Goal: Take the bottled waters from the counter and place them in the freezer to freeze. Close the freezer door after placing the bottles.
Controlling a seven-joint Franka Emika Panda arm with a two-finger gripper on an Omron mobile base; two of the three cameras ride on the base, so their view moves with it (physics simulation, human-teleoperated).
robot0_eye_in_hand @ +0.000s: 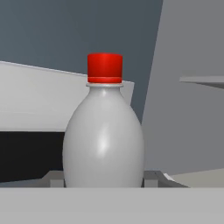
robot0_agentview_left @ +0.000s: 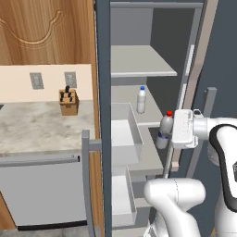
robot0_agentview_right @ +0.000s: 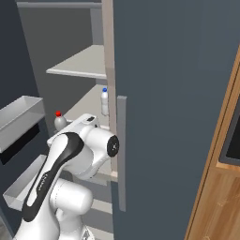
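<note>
my end effector (robot0_agentview_left: 163, 134) is clamped on the red-capped bottle (robot0_agentview_left: 165, 129), upright, with the freezer shelf (robot0_agentview_left: 152, 155) just below and ahead.

You saw a pale grey bottle (robot0_eye_in_hand: 104, 140) with a bright red cap, and another pale bottle (robot0_agentview_left: 141, 101) with a blue cap. The freezer (robot0_agentview_left: 102, 69) was dark slate grey outside and light grey inside, and its door (robot0_agentview_right: 173, 93) was the same dark grey with a lighter grey handle. The counter (robot0_agentview_left: 37, 127) was beige with cloudy marble marks, the knife block (robot0_agentview_left: 69, 102) was light brown wood, and the cabinet (robot0_agentview_left: 46, 32) had wavy brown wood grain.
</note>
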